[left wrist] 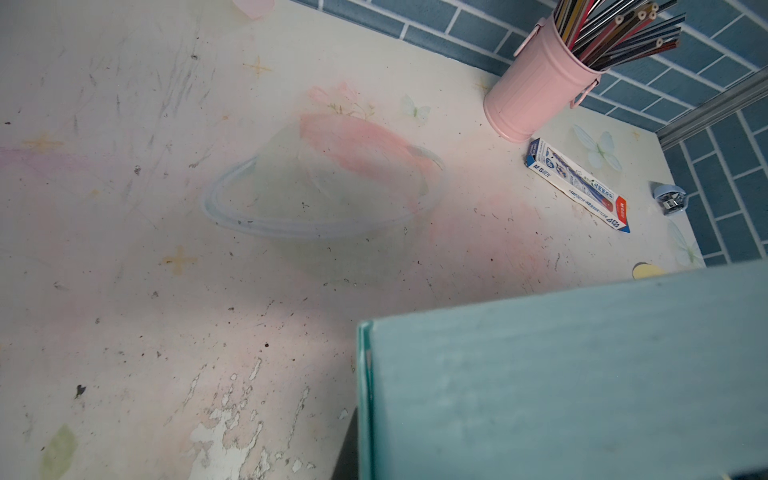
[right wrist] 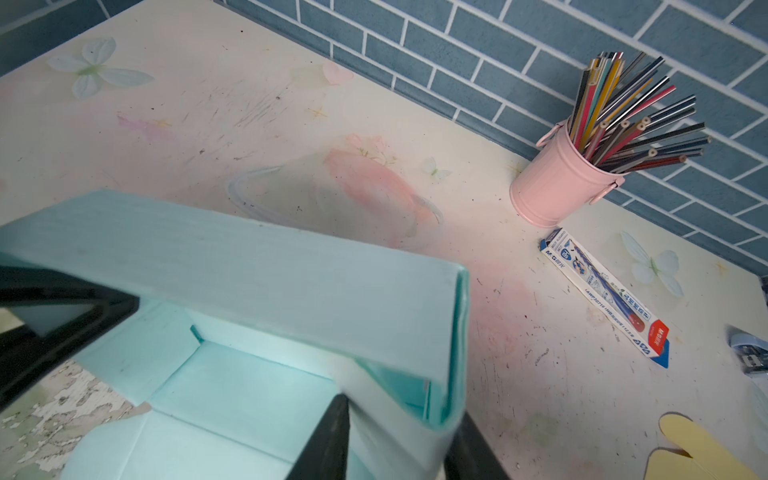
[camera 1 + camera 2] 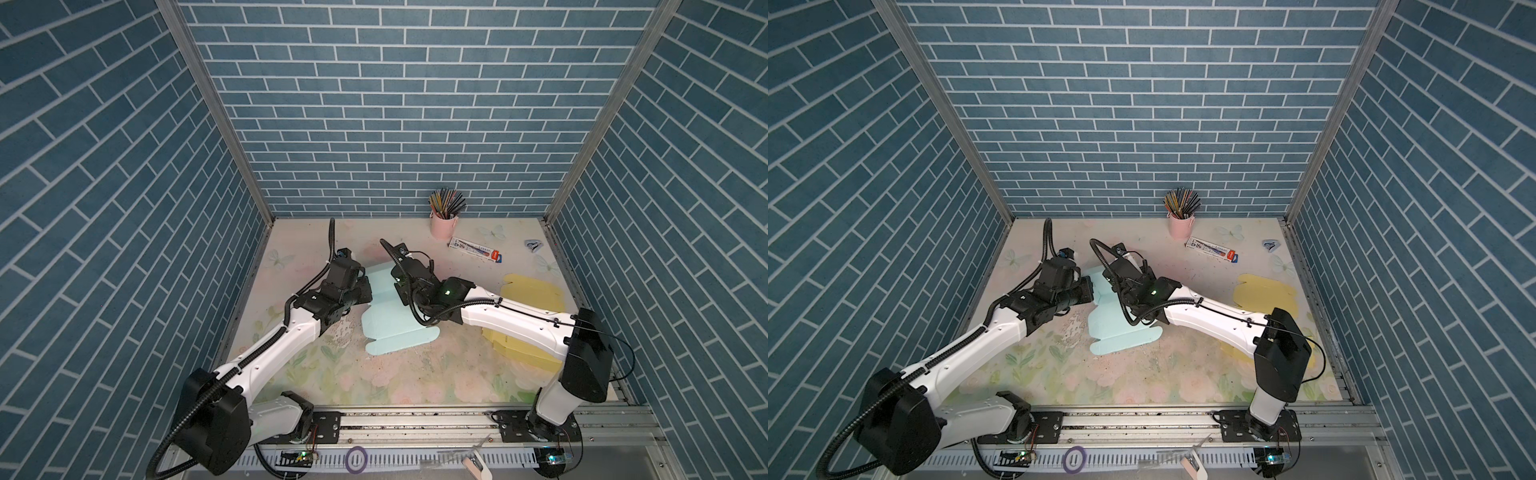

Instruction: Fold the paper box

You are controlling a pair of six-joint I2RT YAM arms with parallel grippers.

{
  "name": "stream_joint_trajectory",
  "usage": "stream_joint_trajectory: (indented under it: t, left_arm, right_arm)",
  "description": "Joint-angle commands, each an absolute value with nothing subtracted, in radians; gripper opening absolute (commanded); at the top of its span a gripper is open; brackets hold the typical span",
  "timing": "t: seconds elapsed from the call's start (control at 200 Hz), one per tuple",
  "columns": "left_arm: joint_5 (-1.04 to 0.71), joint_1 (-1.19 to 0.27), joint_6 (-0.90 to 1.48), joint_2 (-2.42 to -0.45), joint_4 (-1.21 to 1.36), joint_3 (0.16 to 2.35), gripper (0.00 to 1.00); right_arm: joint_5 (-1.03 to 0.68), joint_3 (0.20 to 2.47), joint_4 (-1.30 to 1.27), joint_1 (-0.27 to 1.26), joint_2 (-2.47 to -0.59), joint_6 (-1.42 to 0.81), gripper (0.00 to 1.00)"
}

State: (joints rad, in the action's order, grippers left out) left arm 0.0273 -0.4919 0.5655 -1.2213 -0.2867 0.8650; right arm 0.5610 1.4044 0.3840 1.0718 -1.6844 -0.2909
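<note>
- Now, paper box [image 3: 390, 332] sits mid-table [image 3: 415, 374], back wall raised, front flaps flat.
- Best to press the side walls up along their creases together, base held flat.
- Right gripper [image 2: 401, 409] straddles the right side wall; clamped or slack, cannot tell.
- Left gripper [image 3: 365, 287] closed at the left wall, fingertips hidden; any pinch unclear.

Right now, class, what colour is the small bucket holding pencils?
Pink; the small metal bucket shows best in the right wrist view.
</note>
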Motion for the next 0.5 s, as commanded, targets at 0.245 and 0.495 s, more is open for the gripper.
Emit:
stream_joint_trajectory:
  t: [0.245,0.495]
  left_arm:
    - [-0.001,-0.506,0.571,-1.194,-0.263,0.858,0.00]
    - [-0.009,-0.507,0.579,-1.190,-0.250,0.846,0.00]
  right_arm:
    - [0.649,1.428,0.356,1.087,-1.720,-0.286,0.24]
    - [0.710,1.474,0.356,1.103,-1.799,-0.274,0.28]
